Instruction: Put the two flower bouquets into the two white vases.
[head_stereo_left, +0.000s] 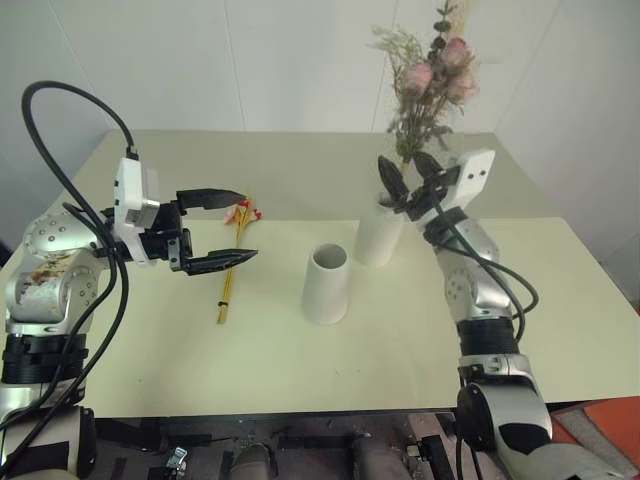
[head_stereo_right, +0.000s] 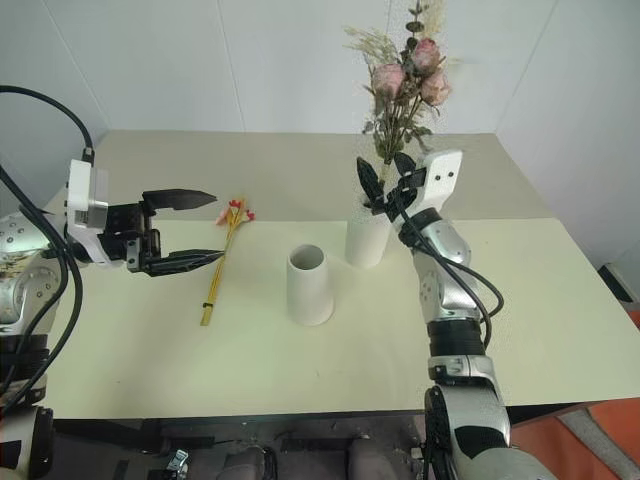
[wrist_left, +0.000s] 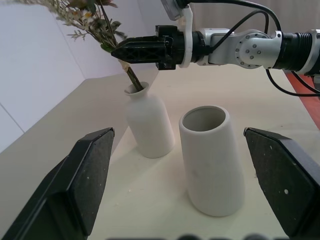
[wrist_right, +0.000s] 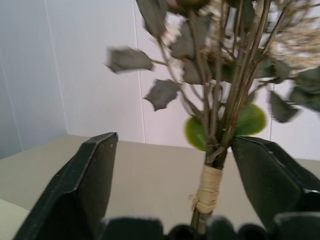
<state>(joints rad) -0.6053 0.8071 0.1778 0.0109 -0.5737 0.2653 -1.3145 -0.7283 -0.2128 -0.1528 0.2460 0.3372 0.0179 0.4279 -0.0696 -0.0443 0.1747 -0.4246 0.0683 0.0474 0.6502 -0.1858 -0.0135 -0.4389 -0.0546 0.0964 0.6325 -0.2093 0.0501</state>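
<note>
**Roses set in bottle vase, both grippers spread**

On the table, the rose bouquet is seen standing in the narrow-necked vase. The right gripper is spread wide around its stems, gripping nothing. The wide vase stands beside, unfilled. The left gripper is held open, empty, above the straw bunch lying flat.

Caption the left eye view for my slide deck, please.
Rose bouquet stands in the narrow-necked vase, open right hand around its stems; straw bouquet lies on the table.
</note>
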